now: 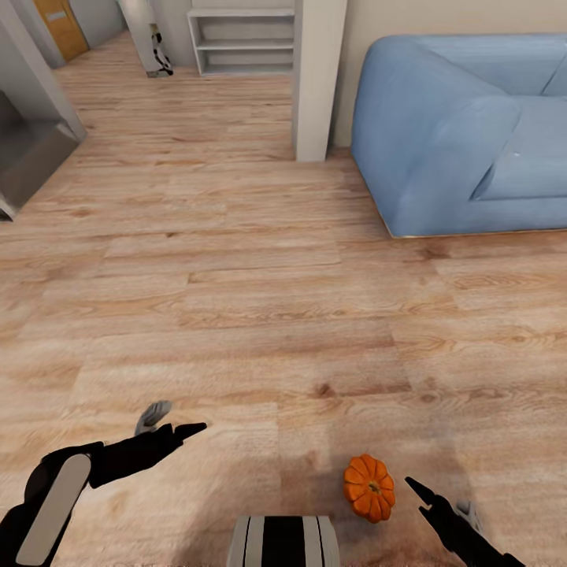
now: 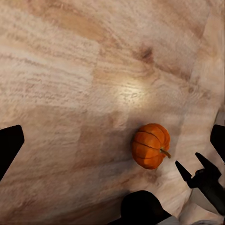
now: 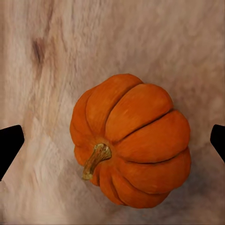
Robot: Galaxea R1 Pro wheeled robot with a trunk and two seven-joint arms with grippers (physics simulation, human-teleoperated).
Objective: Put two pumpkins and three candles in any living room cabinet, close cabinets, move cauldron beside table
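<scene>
One bright-orange ribbed pumpkin (image 1: 368, 487) lies on the wood floor just ahead of my base, upright so its stem points up. My right gripper (image 1: 442, 502) hangs open close to its right side. In the right wrist view the pumpkin (image 3: 131, 159) sits between the two spread black fingertips (image 3: 10, 147), and neither touches it. My left gripper (image 1: 170, 424) is open and empty over bare floor to the left. The left wrist view shows the pumpkin (image 2: 150, 146) with the right gripper (image 2: 197, 169) beside it. The candles, cabinet and cauldron are out of view.
A blue sofa (image 1: 465, 134) fills the back right, with a white pillar (image 1: 319, 79) at its left. White shelves (image 1: 244, 39) stand at the far wall and a grey unit (image 1: 31, 150) at the left edge. Wood floor (image 1: 236, 299) stretches between them.
</scene>
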